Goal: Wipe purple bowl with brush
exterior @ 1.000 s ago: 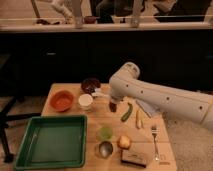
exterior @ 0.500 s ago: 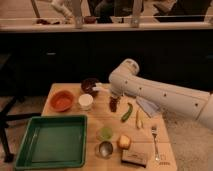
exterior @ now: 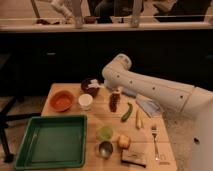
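Observation:
The purple bowl (exterior: pixel 88 86) stands at the back of the wooden table (exterior: pixel 165 135), right of the orange bowl (exterior: pixel 62 100). My gripper (exterior: pixel 101 85) is at the end of the white arm, at the bowl's right rim, largely hidden by the wrist. It holds the brush (exterior: pixel 94 85). Only a short white piece of the brush shows, reaching over the rim into the bowl.
A white cup (exterior: pixel 85 101) stands in front of the purple bowl. A green tray (exterior: pixel 25 150) takes the front left. A dark red object (exterior: pixel 114 102), green pepper (exterior: pixel 126 111), blue cloth (exterior: pixel 148 106), fork (exterior: pixel 154 141), dark scrubber (exterior: pixel 133 158), green cup (exterior: pixel 105 132) and metal cup (exterior: pixel 105 148) lie to the right.
The arm has swung a little left and back, bringing its end and the white brush piece onto the purple bowl's right rim. The table items have not moved.

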